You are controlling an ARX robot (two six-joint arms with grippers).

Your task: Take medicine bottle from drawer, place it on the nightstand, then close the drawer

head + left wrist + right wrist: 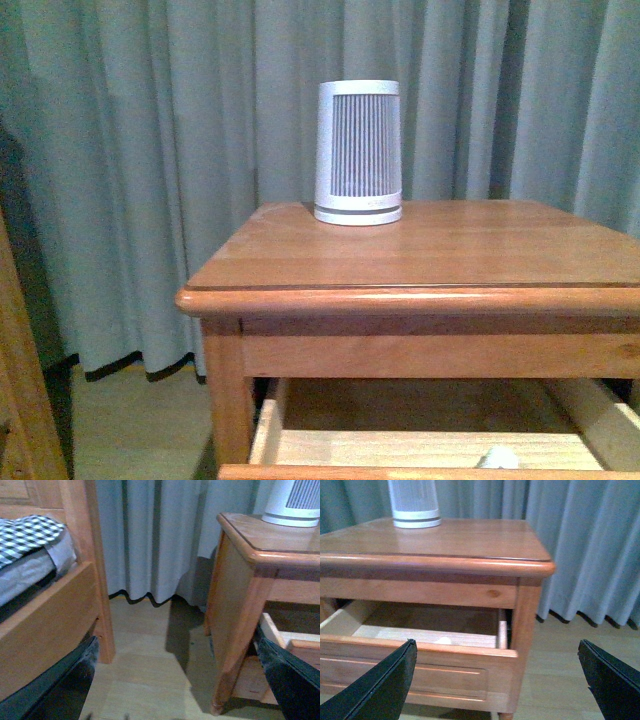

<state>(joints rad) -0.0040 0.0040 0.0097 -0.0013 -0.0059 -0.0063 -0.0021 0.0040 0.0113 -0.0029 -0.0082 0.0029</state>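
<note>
Front view shows the nightstand before a grey curtain, with a white ribbed device upright at the back of its glossy top. Below the top, the drawer is pulled out, its pale wood inside in sight. The medicine bottle shows only as a small white shape on the drawer floor, towards the right, partly hidden behind the drawer front.

In the right wrist view, the right pincer is spread wide and released, grasping nothing, facing the drawer's front and apart from it. In the left wrist view, the left pincer is likewise spread wide and empty, hanging over the floor between the bed frame and the nightstand's side.
</note>
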